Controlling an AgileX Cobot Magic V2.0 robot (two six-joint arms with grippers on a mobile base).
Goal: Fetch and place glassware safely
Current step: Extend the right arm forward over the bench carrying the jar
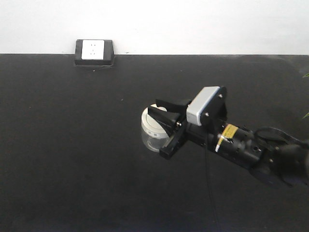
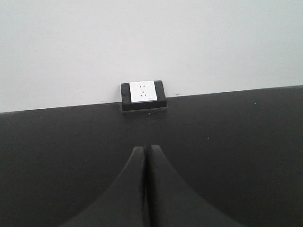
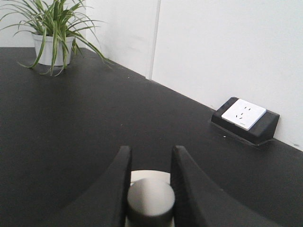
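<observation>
Small clear glass jar (image 1: 150, 131), cream-white knobbed lid on, held by the lid in the right gripper over black table (image 1: 72, 154), near centre.

No text is legible in any view. A small yellow sticker (image 1: 230, 130) on the arm (image 1: 251, 150), just behind the right gripper (image 1: 160, 127), carries dark print too small to read.

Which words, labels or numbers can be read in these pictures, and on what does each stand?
No text can be read.
Yellow label on the right arm: too small and blurred.
Dark marks on the jar lid rim: too small.
Socket: no writing shows.
</observation>
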